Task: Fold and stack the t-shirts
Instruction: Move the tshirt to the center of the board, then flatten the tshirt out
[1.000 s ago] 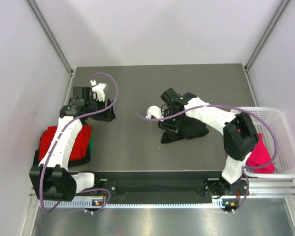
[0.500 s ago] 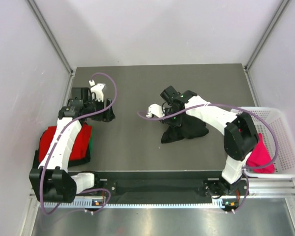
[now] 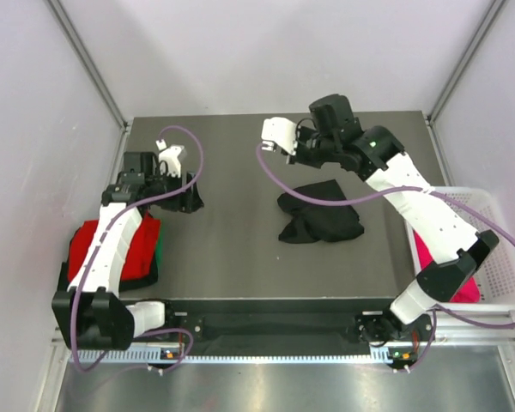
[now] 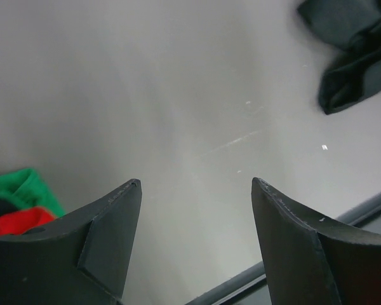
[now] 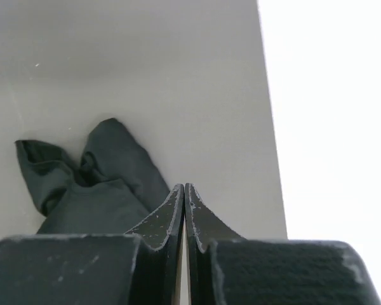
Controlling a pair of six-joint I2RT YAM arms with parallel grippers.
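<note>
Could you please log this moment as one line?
left gripper: open, empty | right gripper: shut, empty, above table | black t-shirt: crumpled on table

Dark grey tabletop (image 3: 240, 172): matt surface, faint pale scuffs and a few small white specks (image 4: 324, 147). White plastic mesh basket (image 3: 498, 232): stands at the tabletop's right edge, toward the near corner. Pale enclosure walls (image 3: 275, 51) on three sides. Metal rail (image 3: 283, 352) along the near edge.

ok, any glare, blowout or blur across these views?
Right wrist: past the table edge it's blown out white; black t-shirt reads fine. Left wrist: pale sheen streaks the table. Top external: evenly lit, sharp.
</note>
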